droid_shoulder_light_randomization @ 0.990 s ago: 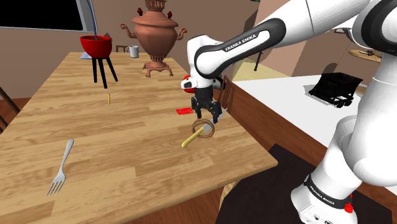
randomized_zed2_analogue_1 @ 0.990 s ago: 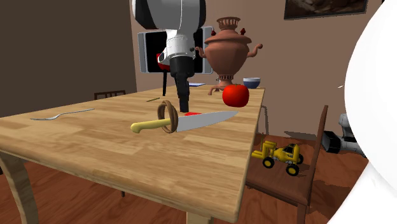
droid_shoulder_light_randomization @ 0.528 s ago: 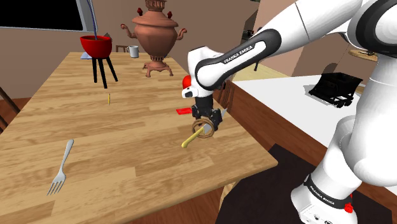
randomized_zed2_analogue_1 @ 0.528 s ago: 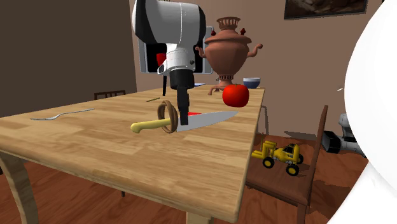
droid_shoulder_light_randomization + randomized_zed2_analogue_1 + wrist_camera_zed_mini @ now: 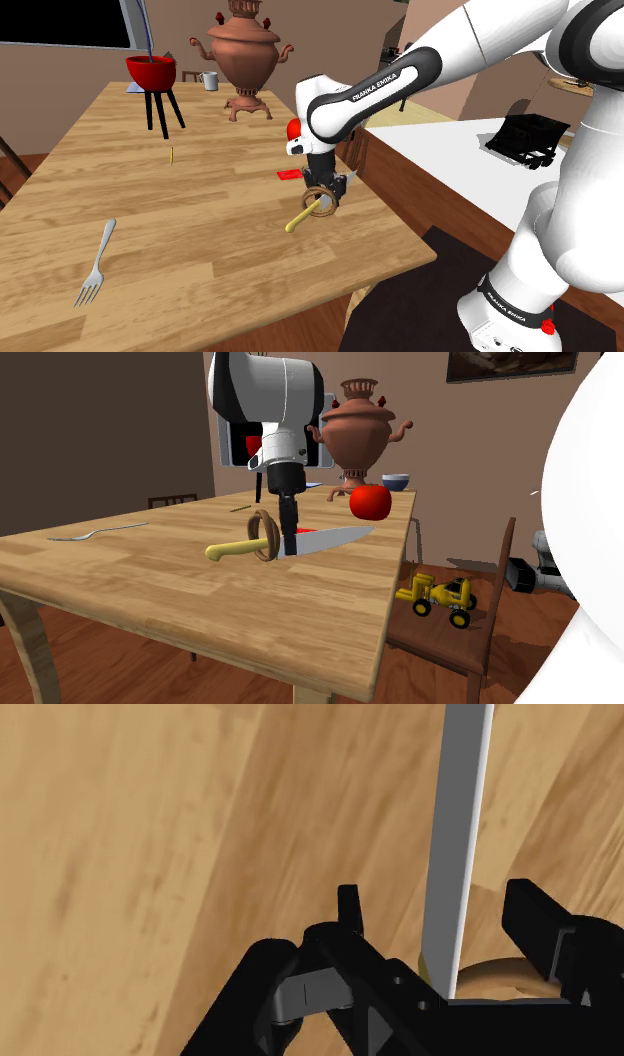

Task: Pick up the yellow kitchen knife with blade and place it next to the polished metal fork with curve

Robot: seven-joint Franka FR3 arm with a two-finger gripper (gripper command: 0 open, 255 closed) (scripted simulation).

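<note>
gripper [image 5: 436, 904] lower than before | fingers [image 5: 530, 912] spread astride knife [image 5: 330, 537] blade | knife unmoved

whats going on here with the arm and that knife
The white arm's black claw is down at the yellow-handled knife lying on the wooden table. Its fingers stand open on either side of the blade, not clasping it, so the knife is not yet lifted. The fork lies far off, toward the shoulder view's lower left.

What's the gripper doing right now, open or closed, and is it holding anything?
Gripper: jaws open, one on either side of the knife blade, holding nothing.
</note>
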